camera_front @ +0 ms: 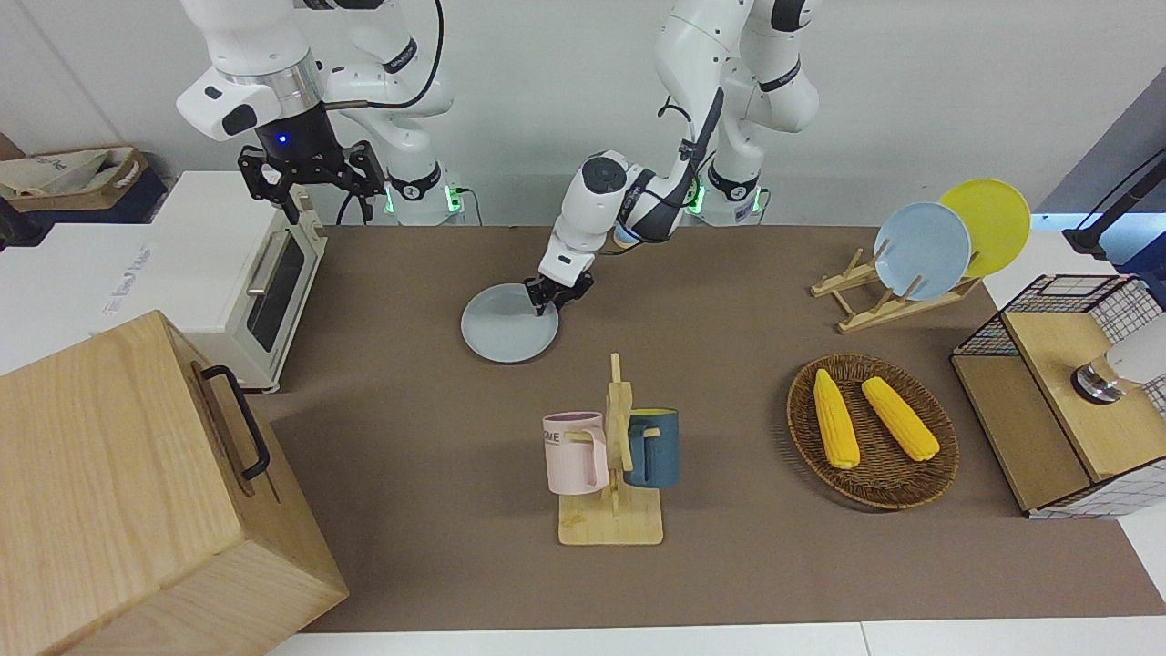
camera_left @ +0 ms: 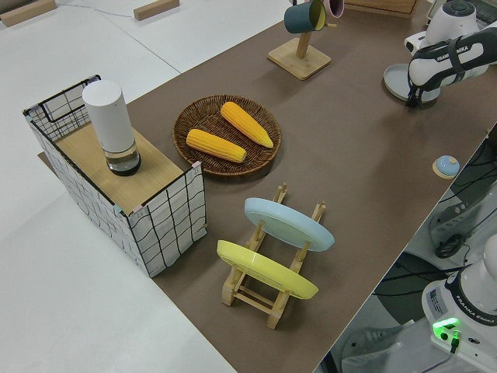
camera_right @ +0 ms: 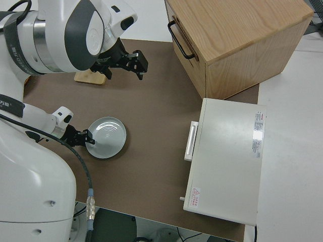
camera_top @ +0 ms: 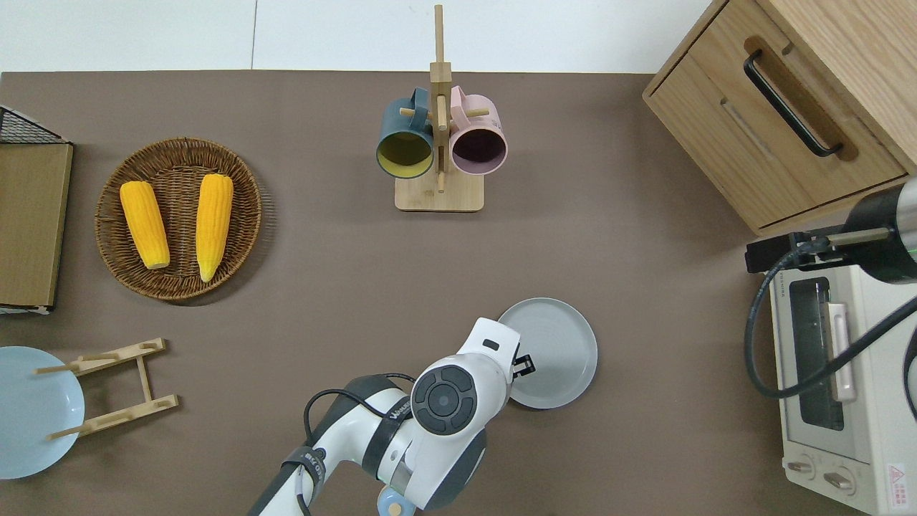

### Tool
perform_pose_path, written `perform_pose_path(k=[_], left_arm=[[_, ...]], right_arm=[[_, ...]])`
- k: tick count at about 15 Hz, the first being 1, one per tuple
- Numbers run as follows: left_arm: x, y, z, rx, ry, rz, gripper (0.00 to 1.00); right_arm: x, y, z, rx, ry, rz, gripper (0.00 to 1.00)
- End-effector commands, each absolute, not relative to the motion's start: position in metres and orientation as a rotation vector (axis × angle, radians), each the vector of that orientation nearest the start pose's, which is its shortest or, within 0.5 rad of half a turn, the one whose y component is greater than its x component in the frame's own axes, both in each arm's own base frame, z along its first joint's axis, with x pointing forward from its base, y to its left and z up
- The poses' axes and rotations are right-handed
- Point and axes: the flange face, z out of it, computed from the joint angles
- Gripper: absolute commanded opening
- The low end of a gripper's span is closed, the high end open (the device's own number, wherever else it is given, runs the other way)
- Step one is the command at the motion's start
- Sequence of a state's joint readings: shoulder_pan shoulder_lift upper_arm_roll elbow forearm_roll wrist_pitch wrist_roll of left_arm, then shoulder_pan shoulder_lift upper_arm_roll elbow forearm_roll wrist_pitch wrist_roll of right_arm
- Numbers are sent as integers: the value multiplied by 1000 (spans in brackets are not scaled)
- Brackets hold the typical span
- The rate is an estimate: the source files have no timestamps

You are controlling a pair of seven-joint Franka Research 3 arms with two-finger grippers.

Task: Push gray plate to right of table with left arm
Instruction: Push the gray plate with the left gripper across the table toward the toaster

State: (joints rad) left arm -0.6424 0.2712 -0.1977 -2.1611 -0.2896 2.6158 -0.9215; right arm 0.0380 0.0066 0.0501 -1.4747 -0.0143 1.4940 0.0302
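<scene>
Left pincer [camera_top: 525,366] sits low at the gray plate [camera_top: 555,351], on the rim edge that faces the left arm's end of the worktop [camera_top: 322,287]. Fingers look slightly apart, one tip over the rim; the plate lies flat on the mat and nothing is clamped. Right arm parked, its pincer [camera_front: 310,178] spread wide and empty

Landmark is the mug rack [camera_top: 438,143]: plate is nearer to the robots than the rack and shifted toward the right arm's end, well apart from it. Toaster oven [camera_top: 834,380] sits further toward that end, with open mat between it and the plate

Handling, as a judgement: stiff, light, likely ceramic or melamine, so chippable; smooth base should slide on the matte mat with some drag. No grasp needed. Contact should stay low on the rim wall, in line with the plate centre; off-centre contact will spin it, and a high fingertip will ride over the shallow rim

Views: overhead hides most of the pincer under the wrist, only the fingertips show. Front view shows the finger ends down at rim height. Right side view shows the gap from plate to oven, and the tips meeting the rim. Left side view gives only about half the plate past the arm
</scene>
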Motion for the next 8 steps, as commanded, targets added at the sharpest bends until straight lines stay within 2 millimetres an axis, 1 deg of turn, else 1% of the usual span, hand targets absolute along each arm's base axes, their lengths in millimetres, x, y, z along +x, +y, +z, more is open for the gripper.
perform_pose_path(k=[1, 3, 4, 5, 8], left_arm=[[394, -435, 284, -3334, -585, 53, 995], [397, -432, 293, -3326, -577, 38, 993], [401, -429, 300, -3312, -572, 54, 993], [406, -426, 312, -3294, -525, 63, 993], [423, -405, 330, -3274, -463, 82, 993]], right_arm=[[544, 47, 662, -3132, -88, -14, 983], [544, 47, 662, -3132, -88, -14, 983], [544, 47, 662, -3132, -88, -11, 983], [544, 47, 662, -3132, -88, -11, 983], [544, 47, 662, -3132, -88, -14, 983]])
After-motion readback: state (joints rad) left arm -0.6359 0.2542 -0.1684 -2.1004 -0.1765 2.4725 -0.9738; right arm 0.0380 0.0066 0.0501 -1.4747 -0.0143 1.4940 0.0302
